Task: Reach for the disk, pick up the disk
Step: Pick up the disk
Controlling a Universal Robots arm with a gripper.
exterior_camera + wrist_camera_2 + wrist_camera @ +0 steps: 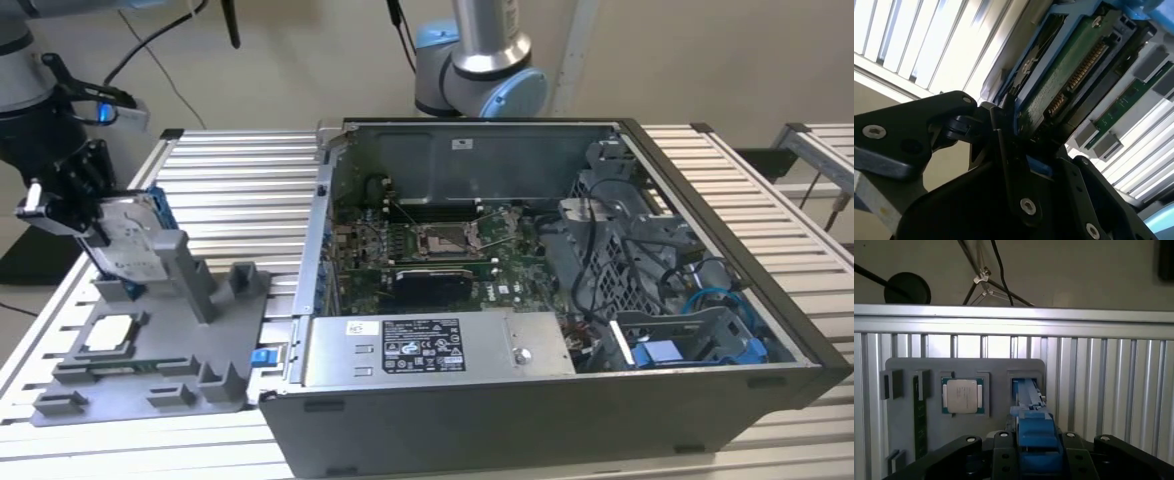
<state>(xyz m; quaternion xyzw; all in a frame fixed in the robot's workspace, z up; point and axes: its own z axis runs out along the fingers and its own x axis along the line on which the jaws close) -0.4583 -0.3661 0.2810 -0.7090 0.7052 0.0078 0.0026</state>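
Note:
The disk point(134, 238), silver-grey with a white label and a blue bracket, stands on edge at the grey fixture point(160, 380) on the exterior view's left. My gripper point(96, 222) comes down on its upper edge and is shut on it. In the first wrist view the blue bracket point(1037, 436) sits between the black fingers point(1004, 460), above the fixture's slot point(1024, 382). The second wrist view shows the disk's green circuit board point(1074, 70) clamped at the gripper point(1021, 132). I cannot tell whether the disk's lower edge is clear of the slot.
A small square silver chip point(110, 333) lies in the fixture beside the slot, and a green memory strip point(918, 410) lies further along. An open computer case point(534, 425) takes up the middle of the slatted metal table point(240, 170). My own arm's shoulder point(481, 75) stands behind it.

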